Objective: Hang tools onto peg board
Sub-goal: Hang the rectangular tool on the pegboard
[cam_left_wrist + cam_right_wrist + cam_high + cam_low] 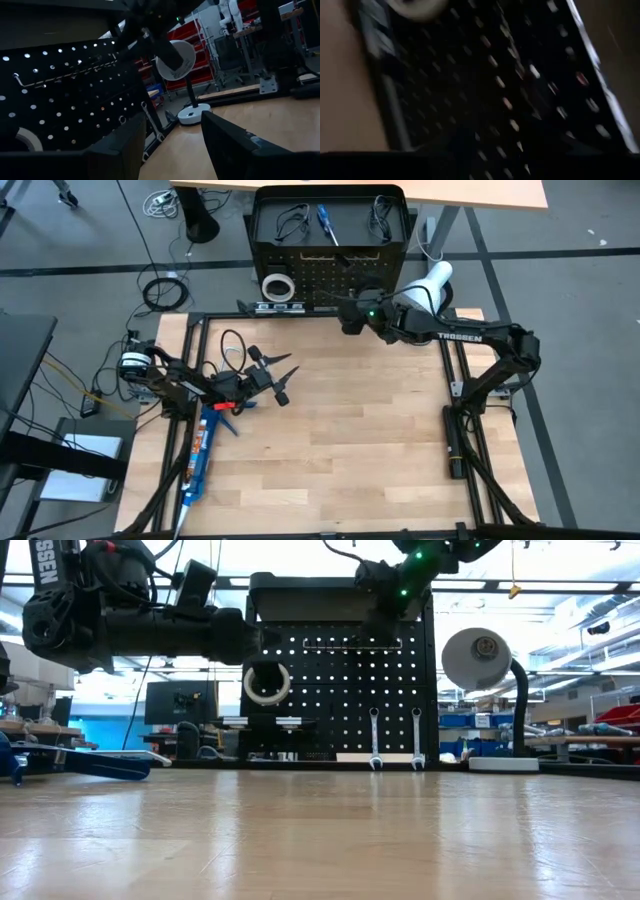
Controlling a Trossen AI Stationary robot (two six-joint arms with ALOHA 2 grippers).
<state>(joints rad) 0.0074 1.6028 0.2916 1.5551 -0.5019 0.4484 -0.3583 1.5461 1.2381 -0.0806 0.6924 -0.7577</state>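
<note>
High view: the peg board stands at the far edge of the bench, already carrying a white tape ring, a blue-handled screwdriver and black wire loops. The right tool is up against the board's upper middle, near the long hook; whether it is released or clenched, and whether it carries anything, cannot be told from here. The left tool hovers over the bench's left side with its fingers spread and nothing between them, beside a blue caulking-type gun lying at the left edge. Low view: two silver wrenches hang low on the board, the tape ring to their left, the white desk lamp to the right (not a tool to hang). The right arm reaches in from above to the hook row. Left wrist view: the left tool's fingers stand apart, empty, facing the board and lamp. Right wrist view: only blurred board holes, very close; nothing in the grip can be made out. Judgement: the step looks like work at the hook, best done by a slow, square approach to the board, letting go only once the item hangs true, and pulling straight back to spare the neighbouring wrenches.
</note>
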